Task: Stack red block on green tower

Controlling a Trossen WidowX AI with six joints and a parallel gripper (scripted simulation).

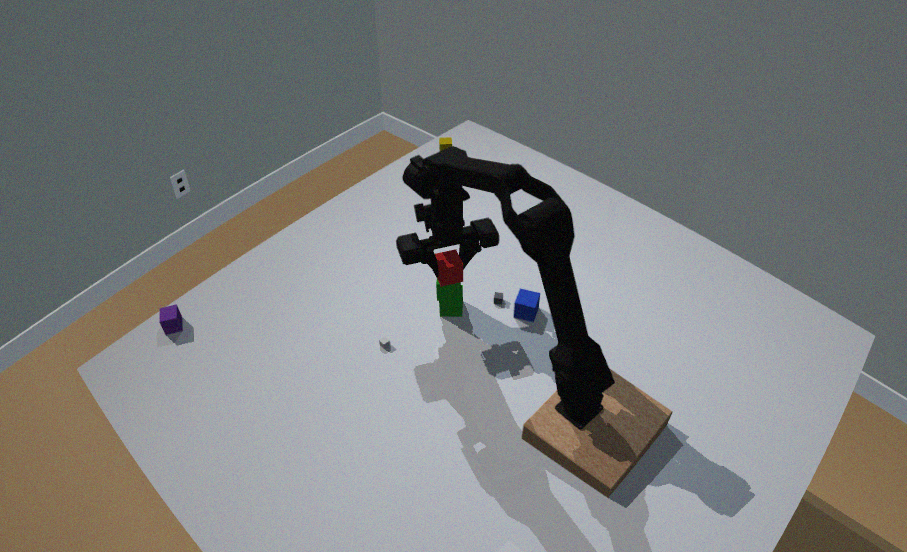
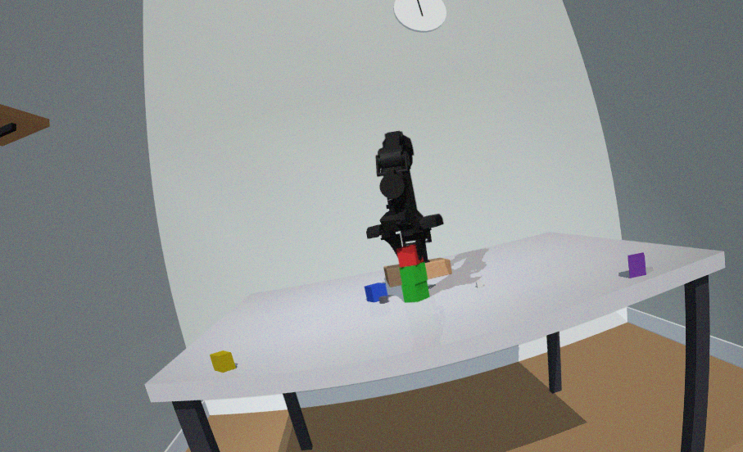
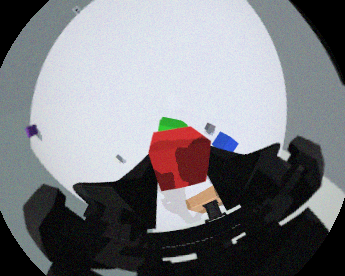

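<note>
The red block (image 1: pixel 449 269) (image 2: pixel 407 255) (image 3: pixel 179 155) is between the fingers of my gripper (image 1: pixel 449 264) (image 2: pixel 411 253) (image 3: pixel 175 149), which is shut on it and points down. The green tower (image 1: pixel 450 301) (image 2: pixel 414 285) (image 3: pixel 171 123) is two green blocks high and stands upright. The red block is over the tower, and its lower edge meets the tower's top edge in the top and exterior views. I cannot tell whether they touch or a thin gap is left. In the wrist view the red block hides most of the tower.
A blue block (image 1: pixel 526 305) (image 2: pixel 375 292) (image 3: pixel 225 142) and a small grey cube (image 1: pixel 498 298) (image 2: pixel 383 300) (image 3: pixel 210 128) are close beside the tower. A small white cube (image 1: pixel 384 344) (image 3: pixel 120 159) lies on its other side. A purple block (image 1: pixel 170 320) (image 2: pixel 636 265) and a yellow block (image 1: pixel 445 144) (image 2: pixel 222 361) are far off.
</note>
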